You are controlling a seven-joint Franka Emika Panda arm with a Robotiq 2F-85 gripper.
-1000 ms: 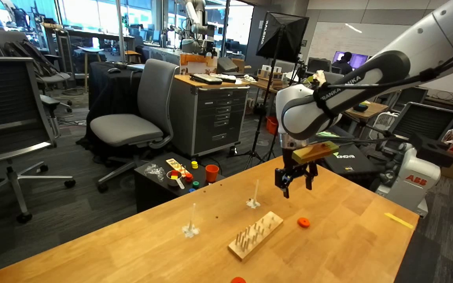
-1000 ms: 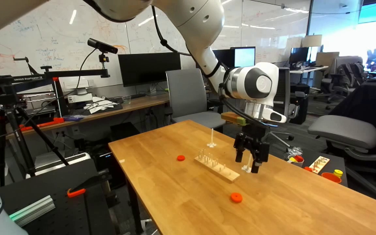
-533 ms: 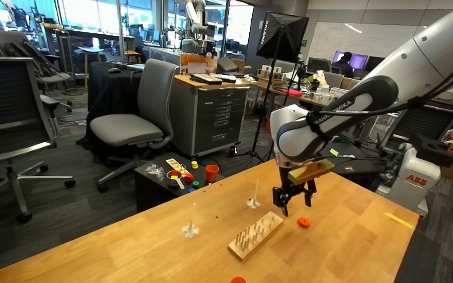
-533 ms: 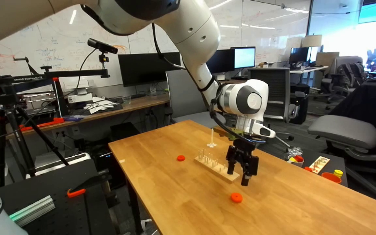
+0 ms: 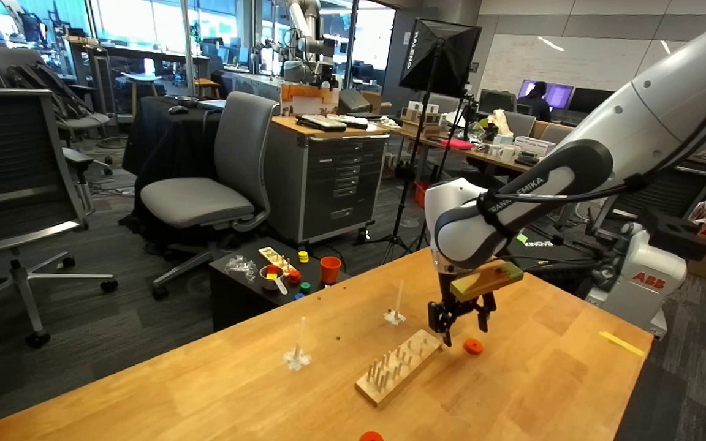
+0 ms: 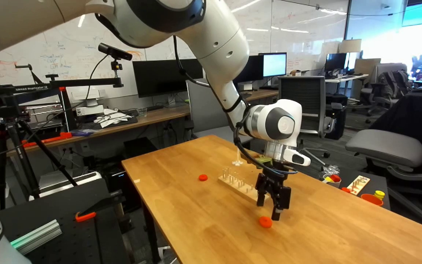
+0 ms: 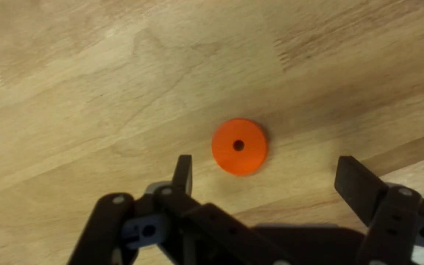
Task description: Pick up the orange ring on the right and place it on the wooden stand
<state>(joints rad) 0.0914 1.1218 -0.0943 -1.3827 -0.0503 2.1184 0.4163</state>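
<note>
Whitish and slender, a rod (image 5: 300, 337) stands upright on the table (image 5: 175, 392), well to the left of the gripper (image 5: 465, 334) as I look across in an exterior view. Next, nearer to me than the gripper and left of it, part of an orange disc (image 5: 371, 437) shows. After that comes the wooden stand (image 5: 398, 369), on the gripper's left too. Its long axis runs aslant, from a thickly pegged end near me, away and rightward to a sparsely pegged end that points toward the gripper. A second rod (image 5: 399, 298) rises upright beyond it, left of the gripper. Then there's the gripper itself, aimed downward, its fingers (image 7: 181, 175) wide apart and holding nothing. Near the fingertips, the orange ring (image 5: 473, 346) lies flat on the table, round, with its hole facing up. The wrist view puts it across the span between the two fingers, slightly ahead of their tips and nearer the one at left there, with bare wood on both sides. How high the fingertips hang I can't tell. Farthest right, well apart from the gripper, a yellow strip (image 5: 621, 343) lies slantwise near the table's edge.
</note>
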